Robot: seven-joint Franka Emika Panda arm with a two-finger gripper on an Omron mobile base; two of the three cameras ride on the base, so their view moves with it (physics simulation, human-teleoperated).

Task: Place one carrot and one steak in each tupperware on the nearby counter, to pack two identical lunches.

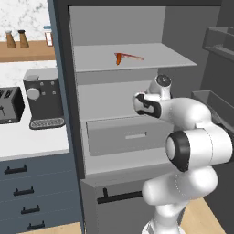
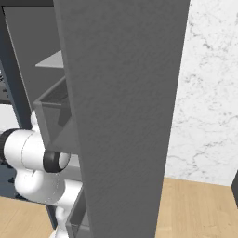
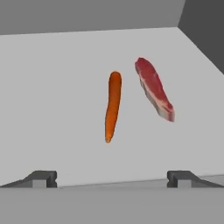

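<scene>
1. At far left in the left base view, a toaster (image 1: 10, 105) and a coffee machine (image 1: 42, 98) stand on the white counter (image 1: 27, 141) over blue-grey drawers.
2. On the grey shelf (image 1: 137, 64), the carrot (image 3: 113, 106) lies left of the steak (image 3: 154, 89); close together but apart, both lengthwise.
3. The tool (image 3: 112, 178) stands wide open and empty; its tips are short of the carrot.

a grey shelf (image 3: 52, 87) bears one carrot (image 3: 113, 106) beside one steak (image 3: 154, 89), apart.
</scene>
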